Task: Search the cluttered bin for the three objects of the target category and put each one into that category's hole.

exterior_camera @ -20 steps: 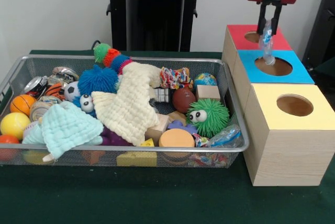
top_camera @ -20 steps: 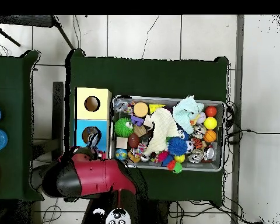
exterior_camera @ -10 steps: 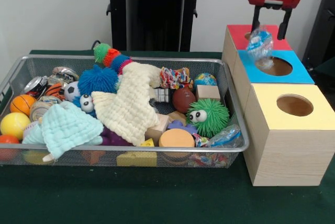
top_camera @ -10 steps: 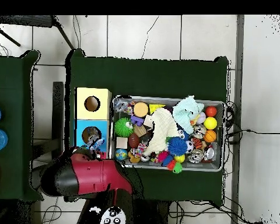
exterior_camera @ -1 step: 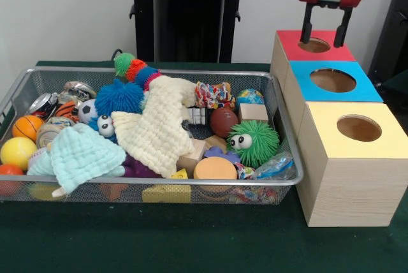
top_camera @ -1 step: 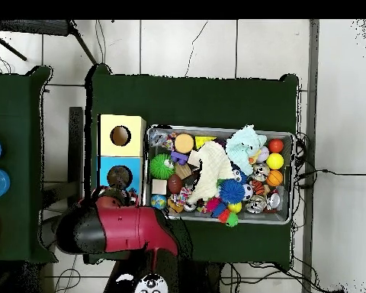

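Observation:
My gripper (exterior_camera @ -1 step: 326,30) hangs open and empty above the boxes, over the hole of the red-topped box (exterior_camera @ -1 step: 315,45). Just in front is the blue-topped box (exterior_camera @ -1 step: 333,80), its hole dark with nothing showing inside. The yellow-topped box (exterior_camera @ -1 step: 359,128) stands nearest the camera. A clear crinkly packet (exterior_camera @ -1 step: 274,166) lies in the front right corner of the wire bin (exterior_camera @ -1 step: 159,185). Shiny cans (exterior_camera @ -1 step: 46,101) sit at the bin's far left. In the overhead view the red arm (top_camera @ -1 step: 113,227) covers the gripper and the red box; the blue box (top_camera @ -1 step: 119,177) and yellow box (top_camera @ -1 step: 120,136) show.
The bin holds a cream knitted cloth (exterior_camera @ -1 step: 159,129), a mint cloth (exterior_camera @ -1 step: 83,152), a green fuzzy ball with eyes (exterior_camera @ -1 step: 254,142), a blue spiky ball (exterior_camera @ -1 step: 118,96), a small football (exterior_camera @ -1 step: 223,122), wooden blocks and several small balls. A black stand (exterior_camera @ -1 step: 188,11) rises behind it.
The clear crinkly packet that hung in the gripper one second ago was let go, fell over the blue hole, and is now out of sight. The gripper has opened.

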### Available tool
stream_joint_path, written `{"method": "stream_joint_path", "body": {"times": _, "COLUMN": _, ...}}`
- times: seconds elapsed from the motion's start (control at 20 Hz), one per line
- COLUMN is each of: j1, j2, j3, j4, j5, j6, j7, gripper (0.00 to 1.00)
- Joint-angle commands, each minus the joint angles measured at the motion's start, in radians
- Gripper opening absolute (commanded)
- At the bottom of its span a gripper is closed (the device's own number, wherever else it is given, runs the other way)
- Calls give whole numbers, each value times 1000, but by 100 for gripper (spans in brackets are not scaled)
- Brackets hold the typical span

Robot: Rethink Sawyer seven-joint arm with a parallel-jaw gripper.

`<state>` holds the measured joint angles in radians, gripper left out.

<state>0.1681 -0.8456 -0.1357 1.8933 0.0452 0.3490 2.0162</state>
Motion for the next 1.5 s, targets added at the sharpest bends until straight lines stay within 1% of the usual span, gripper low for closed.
{"method": "stream_joint_path", "body": {"times": 0.05, "j1": -63, "j2": 13, "j3": 21, "j4": -103, "j5": 40, "j6": 100, "j7": 126, "gripper": 100}}
{"method": "stream_joint_path", "body": {"times": 0.25, "j1": -78, "j2": 38, "j3": 31, "j4": -141, "j5": 40, "j6": 93, "j7": 120, "gripper": 100}}
{"method": "stream_joint_path", "body": {"times": 0.5, "j1": -95, "j2": 113, "j3": 20, "j4": -223, "j5": 19, "j6": 60, "j7": 111, "gripper": 100}}
{"method": "stream_joint_path", "body": {"times": 0.65, "j1": -110, "j2": 142, "j3": 13, "j4": -280, "j5": 14, "j6": 91, "j7": 100, "gripper": 100}}
{"method": "stream_joint_path", "body": {"times": 0.8, "j1": -120, "j2": 147, "j3": 5, "j4": -297, "j5": 6, "j6": 108, "j7": 93, "gripper": 100}}
{"method": "stream_joint_path", "body": {"times": 0.9, "j1": -131, "j2": 152, "j3": 11, "j4": -291, "j5": 2, "j6": 95, "j7": 86, "gripper": 100}}
{"method": "stream_joint_path", "body": {"times": 1.15, "j1": -183, "j2": 172, "j3": 33, "j4": -299, "j5": -21, "j6": 83, "j7": 41, "gripper": 100}}
{"method": "stream_joint_path", "body": {"times": 1.3, "j1": -219, "j2": 190, "j3": 53, "j4": -296, "j5": -39, "j6": 40, "j7": 17, "gripper": 100}}
{"method": "stream_joint_path", "body": {"times": 1.4, "j1": -237, "j2": 195, "j3": 67, "j4": -303, "j5": -44, "j6": 39, "j7": 4, "gripper": 100}}
{"method": "stream_joint_path", "body": {"times": 1.5, "j1": -241, "j2": 204, "j3": 70, "j4": -323, "j5": -39, "j6": 51, "j7": 8, "gripper": 100}}
